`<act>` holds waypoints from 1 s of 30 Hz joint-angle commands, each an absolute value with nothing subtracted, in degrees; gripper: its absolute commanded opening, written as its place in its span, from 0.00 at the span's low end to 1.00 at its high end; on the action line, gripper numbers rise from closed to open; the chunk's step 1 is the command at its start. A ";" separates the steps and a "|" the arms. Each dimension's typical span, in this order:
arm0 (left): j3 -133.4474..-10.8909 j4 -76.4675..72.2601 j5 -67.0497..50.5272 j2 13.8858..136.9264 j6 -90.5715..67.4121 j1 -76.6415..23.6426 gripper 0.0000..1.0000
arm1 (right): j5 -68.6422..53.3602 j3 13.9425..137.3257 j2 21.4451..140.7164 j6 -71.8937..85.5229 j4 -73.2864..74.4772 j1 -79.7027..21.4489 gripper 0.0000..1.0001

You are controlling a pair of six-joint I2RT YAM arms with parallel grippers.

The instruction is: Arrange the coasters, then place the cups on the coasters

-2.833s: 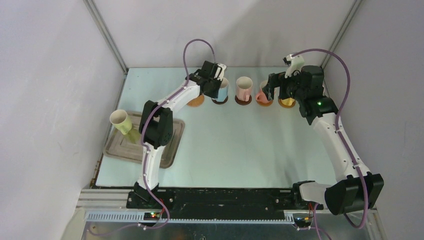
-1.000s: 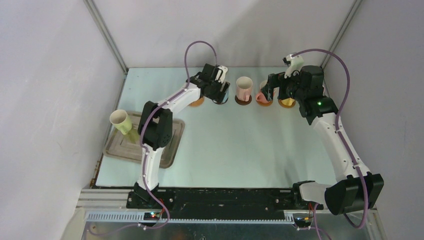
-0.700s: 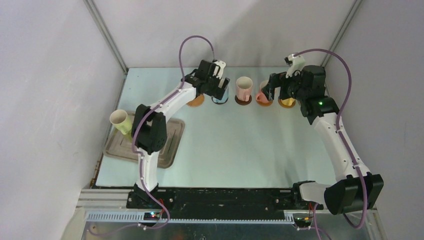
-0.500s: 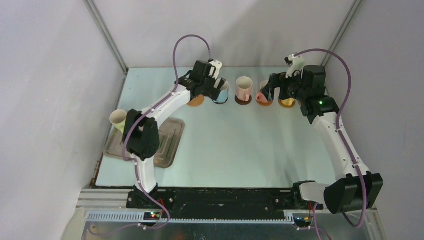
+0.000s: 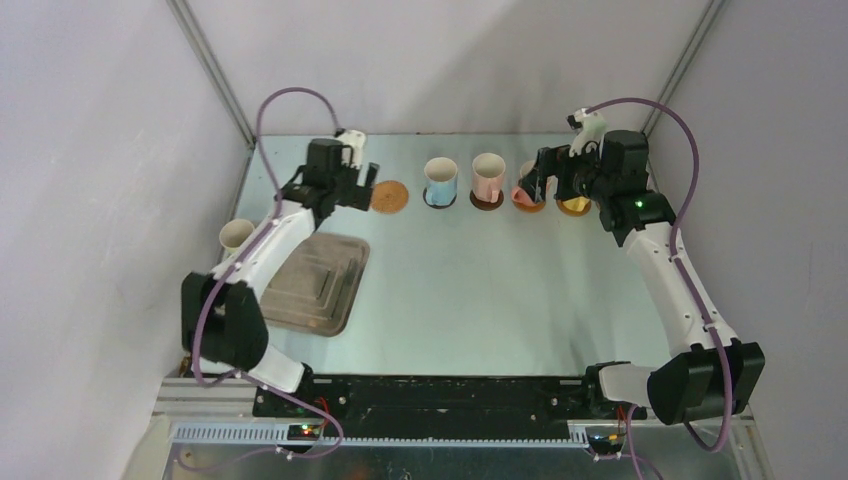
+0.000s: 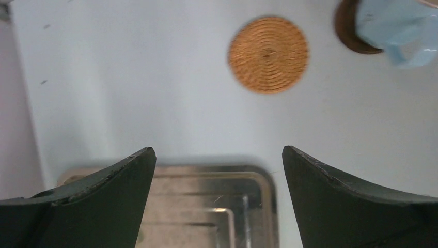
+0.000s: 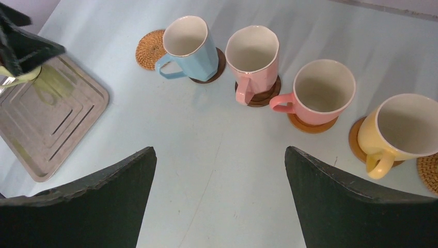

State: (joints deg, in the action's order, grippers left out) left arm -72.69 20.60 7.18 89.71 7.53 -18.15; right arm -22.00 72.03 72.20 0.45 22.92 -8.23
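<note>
Along the far side stand a blue cup, a pale pink cup, a salmon cup and a yellow cup, each upright on a coaster. A bare woven coaster lies left of the blue cup. A pale yellow-green cup stands at the tray's left edge. My left gripper hangs open and empty left of the woven coaster. Also open and empty, my right gripper hovers over the salmon and yellow cups. Another woven coaster shows at the right wrist view's edge.
A rectangular metal tray lies at the near left; its corner shows below my left fingers. Grey walls close in the table on the left, back and right.
My left gripper opened off the blue cup, leaving it on its dark coaster, and the arm swung left past the woven coaster. The right arm has not moved.
</note>
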 commanded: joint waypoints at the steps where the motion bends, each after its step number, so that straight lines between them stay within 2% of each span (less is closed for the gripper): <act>1: -68.27 18.55 6.84 79.65 8.50 -13.83 1.00 | -23.71 72.51 71.00 1.11 22.63 -8.06 0.99; 10: -57.72 25.17 8.19 58.88 9.96 -1.01 1.00 | -24.87 72.51 71.26 1.36 22.75 -9.19 1.00; 17: -47.85 28.35 6.70 49.33 10.90 11.68 1.00 | -25.93 72.51 72.96 1.50 22.89 -10.34 0.99; 24: -43.99 27.83 1.49 50.28 12.18 22.50 1.00 | -26.26 72.54 72.69 1.48 22.94 -11.19 0.99; 30: -44.10 26.42 -2.38 55.41 11.67 27.12 1.00 | -28.02 72.51 71.49 2.38 23.05 -9.75 0.99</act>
State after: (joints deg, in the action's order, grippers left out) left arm -43.51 28.69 2.31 52.88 11.03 24.84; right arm -25.96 72.03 73.17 1.37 23.03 -10.76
